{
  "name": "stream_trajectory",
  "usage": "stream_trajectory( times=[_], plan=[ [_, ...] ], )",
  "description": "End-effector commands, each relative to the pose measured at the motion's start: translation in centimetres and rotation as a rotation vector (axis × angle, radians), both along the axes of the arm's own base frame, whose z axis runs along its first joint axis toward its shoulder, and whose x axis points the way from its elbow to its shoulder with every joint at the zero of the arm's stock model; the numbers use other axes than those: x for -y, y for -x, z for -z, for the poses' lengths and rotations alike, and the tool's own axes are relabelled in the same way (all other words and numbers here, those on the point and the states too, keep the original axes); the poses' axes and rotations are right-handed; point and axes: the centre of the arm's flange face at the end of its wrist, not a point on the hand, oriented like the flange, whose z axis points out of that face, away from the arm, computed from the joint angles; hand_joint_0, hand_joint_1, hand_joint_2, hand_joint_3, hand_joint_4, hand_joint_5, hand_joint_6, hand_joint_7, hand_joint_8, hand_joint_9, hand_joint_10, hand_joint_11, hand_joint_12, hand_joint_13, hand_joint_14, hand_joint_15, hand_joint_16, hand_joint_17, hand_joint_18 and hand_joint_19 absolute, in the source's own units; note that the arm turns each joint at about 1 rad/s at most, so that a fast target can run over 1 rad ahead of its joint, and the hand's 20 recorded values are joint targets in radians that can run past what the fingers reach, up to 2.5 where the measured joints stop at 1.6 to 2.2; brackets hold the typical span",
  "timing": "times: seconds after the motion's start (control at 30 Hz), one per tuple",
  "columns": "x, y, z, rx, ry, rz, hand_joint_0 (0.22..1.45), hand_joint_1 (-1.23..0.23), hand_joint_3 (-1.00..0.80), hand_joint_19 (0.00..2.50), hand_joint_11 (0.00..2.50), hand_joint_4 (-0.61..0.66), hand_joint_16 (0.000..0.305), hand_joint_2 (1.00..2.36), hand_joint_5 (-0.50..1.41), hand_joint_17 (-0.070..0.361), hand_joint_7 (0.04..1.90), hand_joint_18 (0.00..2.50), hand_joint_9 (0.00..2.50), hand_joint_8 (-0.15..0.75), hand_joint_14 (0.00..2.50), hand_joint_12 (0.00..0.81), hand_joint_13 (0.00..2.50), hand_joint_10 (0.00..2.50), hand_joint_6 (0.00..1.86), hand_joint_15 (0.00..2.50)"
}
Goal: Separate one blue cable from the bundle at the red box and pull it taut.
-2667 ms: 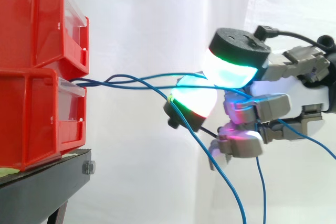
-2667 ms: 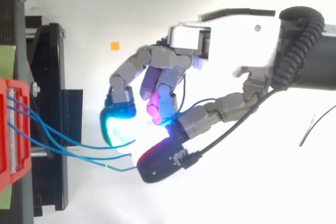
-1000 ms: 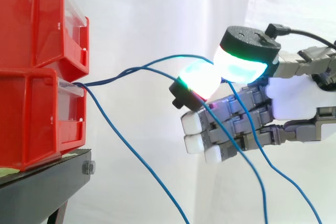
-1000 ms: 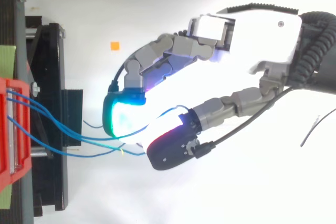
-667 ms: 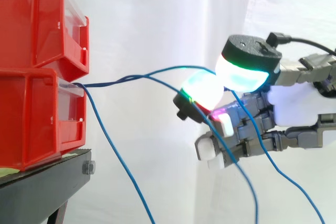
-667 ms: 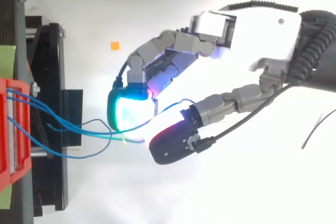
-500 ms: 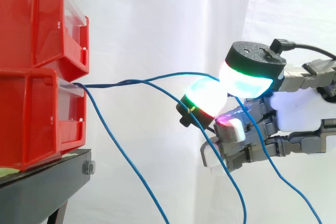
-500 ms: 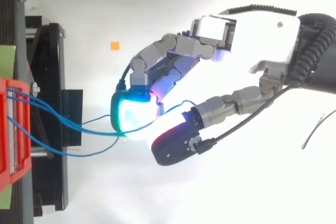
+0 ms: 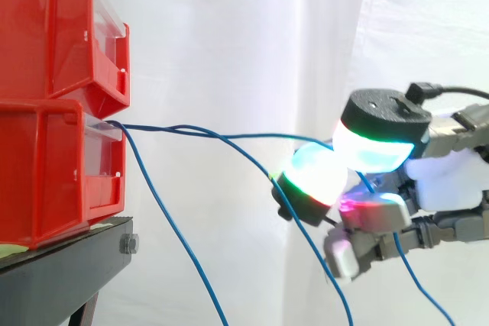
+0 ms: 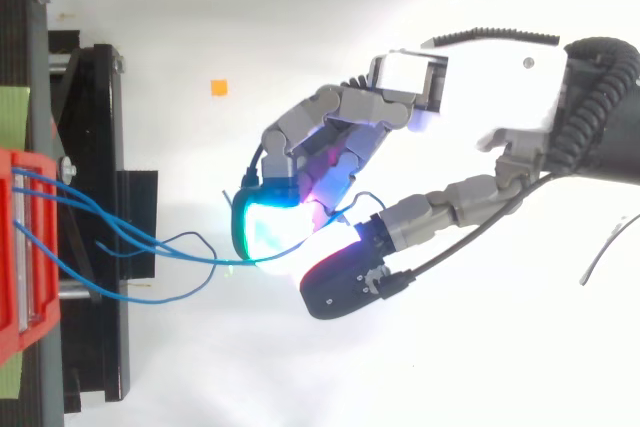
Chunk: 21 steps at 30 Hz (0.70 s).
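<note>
**Cable Separation: Pull Stage**

My hand (image 10: 470, 87) is closed in a pinch. Its fingers are curled, and two glowing pads (image 9: 315, 177) meet on one thin blue cable (image 9: 252, 136). That cable runs from the front lip of the lower red plastic bin (image 9: 46, 173) almost level across to the pinch, with a slight waviness near the bin. The other blue cables (image 9: 164, 219) leave the same lip and drop in slack curves. One passes close by my lower curled fingers.

Step in hand, by my judgement: one cable is separated, and the pull is not yet complete. The next move calls for a level draw directly away from the bin until the waviness is gone, with firm pinch pressure.

Clearance: the space between the bin and my hand holds cables alone, before the white curtain (image 9: 229, 36). The black stand (image 9: 61, 272) sits well below the pull line. The slack strands could snag on my lower fingers.
</note>
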Motion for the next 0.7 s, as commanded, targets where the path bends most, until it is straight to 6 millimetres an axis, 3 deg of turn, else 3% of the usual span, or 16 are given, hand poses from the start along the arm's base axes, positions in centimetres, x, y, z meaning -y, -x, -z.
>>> stream_trajectory(
  times=[0.0, 0.23, 0.3, 0.67],
  plan=[
    [-0.1, 0.13, 0.11, -0.012, -0.011, -0.006, 0.62, -0.73, -0.29, 0.58, 1.32, -0.03, 0.001, 1.01, -0.14, 0.002, 0.97, 0.35, 1.13, 0.135, 0.02, 0.153, 0.82, 0.01, 0.89, 0.73],
    [-0.1, 0.07, 0.06, 0.001, -0.087, 0.002, 0.63, -0.73, -0.29, 0.56, 1.28, -0.02, 0.001, 1.01, -0.14, 0.002, 0.97, 0.36, 1.12, 0.127, 0.02, 0.15, 0.83, 0.36, 0.89, 0.76],
    [0.0, 0.04, -0.01, 0.007, -0.13, 0.008, 0.63, -0.73, -0.29, 0.55, 1.27, -0.02, 0.001, 1.01, -0.14, 0.003, 0.97, 0.36, 1.1, 0.12, 0.02, 0.158, 0.86, 0.61, 0.89, 0.82],
    [0.2, 0.44, 0.52, -0.015, -0.148, 0.0, 0.63, -0.72, -0.3, 0.57, 1.24, -0.02, 0.006, 1.01, -0.14, 0.013, 0.95, 0.43, 1.07, 0.131, 0.02, 0.17, 1.0, 0.84, 0.89, 1.14]
  ],
)
